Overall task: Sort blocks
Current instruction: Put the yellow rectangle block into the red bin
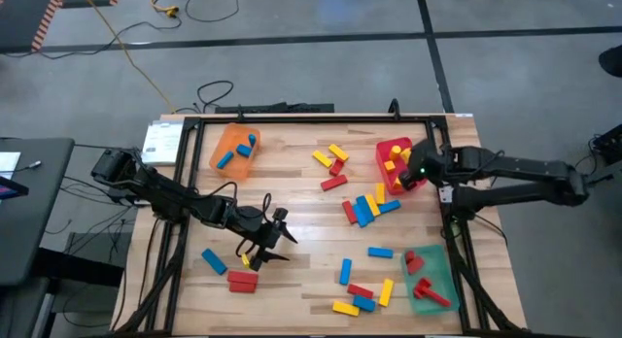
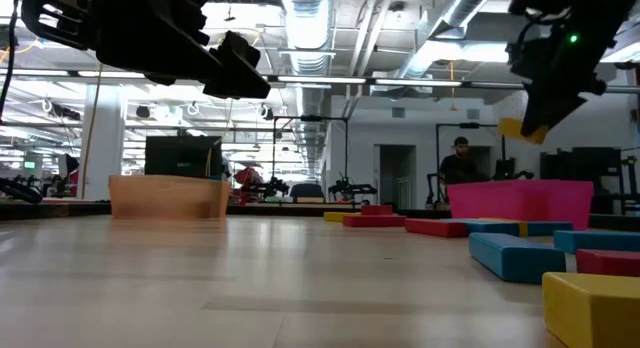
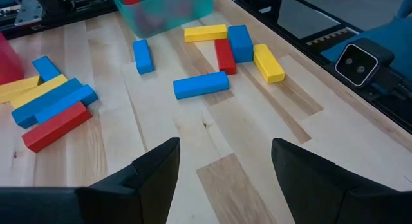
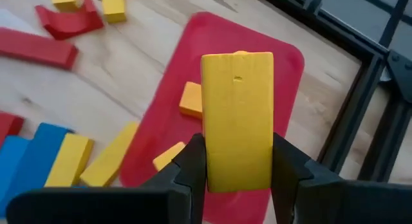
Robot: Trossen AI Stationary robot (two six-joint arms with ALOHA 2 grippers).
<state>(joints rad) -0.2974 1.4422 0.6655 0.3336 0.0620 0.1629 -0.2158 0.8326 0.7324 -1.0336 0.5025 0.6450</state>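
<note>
My right gripper [image 4: 237,158] is shut on a yellow block [image 4: 237,108] and hangs over the red tray [image 4: 257,44] at the table's far right. That tray [image 1: 381,149] has a few yellow blocks lying in it. In the low view the held block [image 2: 524,129] shows high above the tray's wall [image 2: 520,200]. My left gripper [image 3: 225,150] stands open above bare wood at the near left [image 1: 280,231], nothing between its fingers. Loose red, yellow and blue blocks [image 1: 364,210] lie flat on the table. My right gripper pinches the yellow block's two long sides at one end [image 4: 215,169] between its two fingers. The fingers slant down from the table's right side and lie along the block. Its other end juts out past the fingertips, and the block is lifted clear above the red tray.
An orange tray [image 1: 222,144] with blue blocks stands far left. At the near right a green tray [image 1: 439,270] holds red blocks. More blocks lie in groups near the front edge [image 1: 360,294] and by my left gripper [image 1: 228,270]. A black frame [image 1: 292,117] rims the table.
</note>
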